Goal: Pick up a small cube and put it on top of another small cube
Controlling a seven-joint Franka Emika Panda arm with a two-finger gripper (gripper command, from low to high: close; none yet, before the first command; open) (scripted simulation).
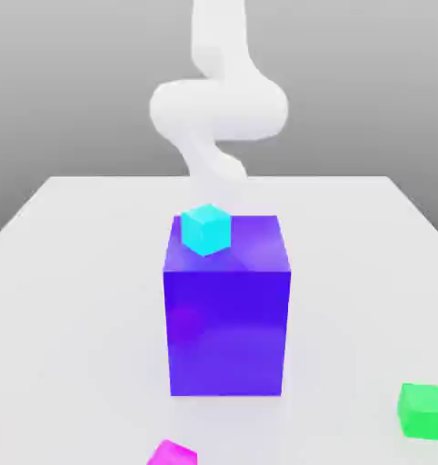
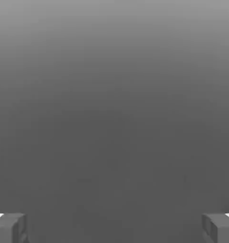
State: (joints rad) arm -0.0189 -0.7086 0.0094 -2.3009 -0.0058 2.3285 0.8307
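The small magenta-pink cube [image 1: 173, 453] lies at the front edge of the white table, toward the exterior view's left of centre. The small green cube [image 1: 423, 410] rests on the table at the exterior view's front right. The white arm [image 1: 218, 104] rises behind the big block, far from both cubes. In the hand view my gripper [image 2: 114, 228] stands open, its two grey fingertips [image 2: 9, 228] wide apart with nothing between them, facing plain grey background.
A big blue-purple block [image 1: 227, 304] stands in the middle of the table [image 1: 68, 272], with a small cyan cube [image 1: 205, 228] on its top near the exterior view's left corner. It stands between the arm and the front cubes.
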